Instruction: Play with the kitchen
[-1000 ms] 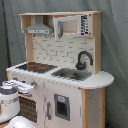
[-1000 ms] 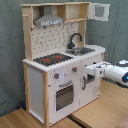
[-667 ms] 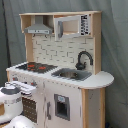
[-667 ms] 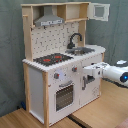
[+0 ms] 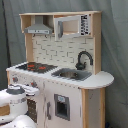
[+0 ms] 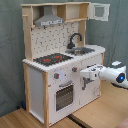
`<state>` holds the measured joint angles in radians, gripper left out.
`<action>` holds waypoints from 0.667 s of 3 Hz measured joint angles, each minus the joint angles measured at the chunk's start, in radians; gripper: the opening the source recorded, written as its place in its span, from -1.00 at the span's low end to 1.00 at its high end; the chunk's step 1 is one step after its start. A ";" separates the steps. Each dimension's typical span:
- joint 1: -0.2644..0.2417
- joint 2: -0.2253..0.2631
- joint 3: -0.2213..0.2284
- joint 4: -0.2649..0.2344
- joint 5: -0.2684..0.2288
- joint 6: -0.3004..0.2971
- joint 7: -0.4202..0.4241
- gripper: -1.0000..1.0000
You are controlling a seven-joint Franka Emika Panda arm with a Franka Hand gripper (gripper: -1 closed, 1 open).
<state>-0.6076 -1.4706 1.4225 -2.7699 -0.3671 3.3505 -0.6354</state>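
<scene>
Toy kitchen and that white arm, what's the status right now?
Pincer at the toy kitchen front, beside the knobs. Kitchen upright, upper cupboard door open. Nothing in the way.

No readable text, labels, brands or numbers anywhere on the toy kitchen (image 5: 60, 70); dark marks beside its upper window illegible.

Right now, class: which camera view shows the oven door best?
The second exterior view: the oven door faces the camera unobstructed, left of the gripper. In the first exterior view, the arm largely hides it.
</scene>
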 joint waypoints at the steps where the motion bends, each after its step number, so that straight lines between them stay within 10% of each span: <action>1: -0.061 0.000 0.001 0.032 0.000 0.080 -0.007 1.00; 2: -0.134 0.000 0.017 0.098 0.000 0.107 -0.006 1.00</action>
<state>-0.7413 -1.4706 1.4390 -2.6714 -0.3671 3.4574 -0.6411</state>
